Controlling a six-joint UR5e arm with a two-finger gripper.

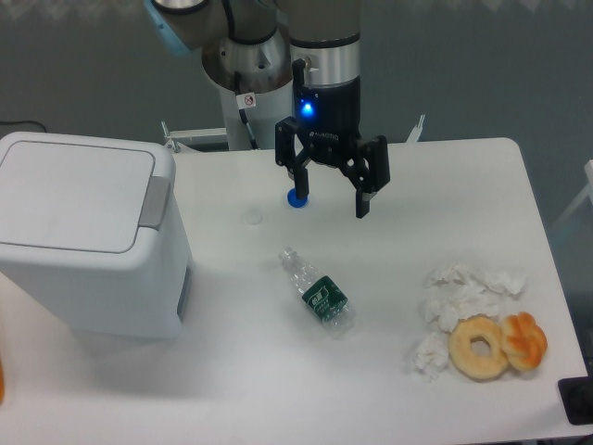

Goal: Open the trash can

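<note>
Nearest us lie a ring doughnut (pixel 479 347) and crumpled tissues (pixel 463 295). We see the trash can (pixel 88 241) at the table's (pixel 371 408) left edge, well apart from the gripper (pixel 332 194), which hangs wide open over the far middle, holding nothing. The can is white and boxy, its flat lid down, with a grey strip beside it.

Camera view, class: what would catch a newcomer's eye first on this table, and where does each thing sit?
The big white trash can fills the left side, lid shut. At the back centre the black pincer hangs open above the table, a blue light glowing on its body. A crushed bottle lies mid-table, and at the right front a doughnut and a pastry sit by crumpled tissues.
</note>
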